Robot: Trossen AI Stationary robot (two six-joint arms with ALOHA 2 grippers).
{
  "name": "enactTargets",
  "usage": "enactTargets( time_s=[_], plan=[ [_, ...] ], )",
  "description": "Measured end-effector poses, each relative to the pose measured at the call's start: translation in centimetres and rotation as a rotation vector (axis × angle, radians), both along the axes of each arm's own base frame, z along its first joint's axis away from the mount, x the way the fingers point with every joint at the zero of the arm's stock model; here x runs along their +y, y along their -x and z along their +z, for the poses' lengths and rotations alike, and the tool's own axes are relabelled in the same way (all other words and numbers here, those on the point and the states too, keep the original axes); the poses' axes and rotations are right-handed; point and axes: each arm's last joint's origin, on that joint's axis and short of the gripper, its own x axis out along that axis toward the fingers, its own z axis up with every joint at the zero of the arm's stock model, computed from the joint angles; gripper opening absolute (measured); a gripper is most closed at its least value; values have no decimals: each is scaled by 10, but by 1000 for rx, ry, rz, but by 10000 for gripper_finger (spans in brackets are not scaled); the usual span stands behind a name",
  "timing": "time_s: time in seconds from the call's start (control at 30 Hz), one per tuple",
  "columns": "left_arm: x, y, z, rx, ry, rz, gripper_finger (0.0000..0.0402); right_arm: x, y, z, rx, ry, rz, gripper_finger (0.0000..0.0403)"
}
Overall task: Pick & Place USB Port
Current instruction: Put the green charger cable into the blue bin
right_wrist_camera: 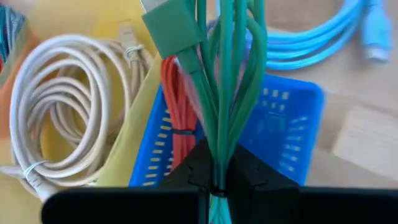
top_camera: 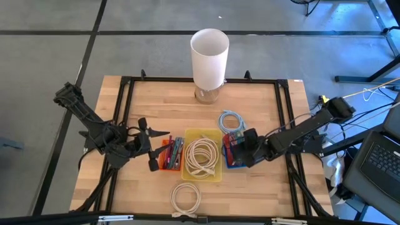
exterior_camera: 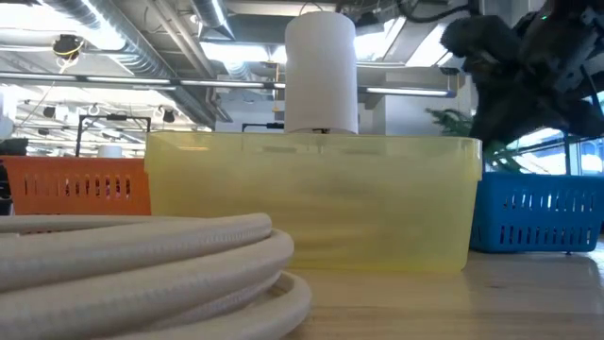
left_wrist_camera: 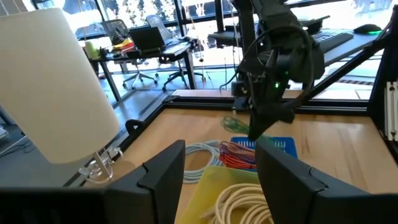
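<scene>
The right gripper (right_wrist_camera: pixel 217 180) was clamped on a bundled green USB cable (right_wrist_camera: pixel 227 93), its dark fingers pinched together around the loops near a small tie, and it held the bundle lifted over the blue slotted plastic basket (right_wrist_camera: pixel 292 124); a coiled red cable (right_wrist_camera: pixel 177 112) lay in that basket beneath it. In the overhead view the same gripper (top_camera: pixel 240 149) sat at the basket's edge, just beside the translucent yellow plastic bin (top_camera: pixel 212 134) that held a coil of cream-white cable (top_camera: pixel 201 155). The left gripper (top_camera: pixel 150 150) waited with its fingers spread apart near the orange slotted basket (top_camera: pixel 167 164), holding nothing. A loose light-blue cable (top_camera: pixel 231 120) lay on the wooden table (top_camera: pixel 156 100) beyond the blue basket, a tall white cylinder (top_camera: pixel 209 56) stood at the far edge, and another white cable coil (top_camera: pixel 186 199) lay near the front. The step in hand looked like carrying the green cable clear of, or down into, the blue basket. To do it well, the grip ought to stay firm at the tie so the loops did not splay, the bundle should travel straight so its hanging connector would not snag the basket slots or drag the red cable, and release should come only once the loops rested inside the walls.
</scene>
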Motion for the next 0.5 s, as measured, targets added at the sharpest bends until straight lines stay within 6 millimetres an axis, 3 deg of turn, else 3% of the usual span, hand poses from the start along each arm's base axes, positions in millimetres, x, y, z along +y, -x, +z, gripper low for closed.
enactTargets(
  time_s=[0.23, 0.5],
  plan=[
    [0, 0, 0, 1, -1, 0, 187, -4, -20, -21, 70, -20, 52, 22],
    [0, 0, 0, 2, -1, -2, 187, -5, -25, -33, 120, -15, 51, 41]
  ],
)
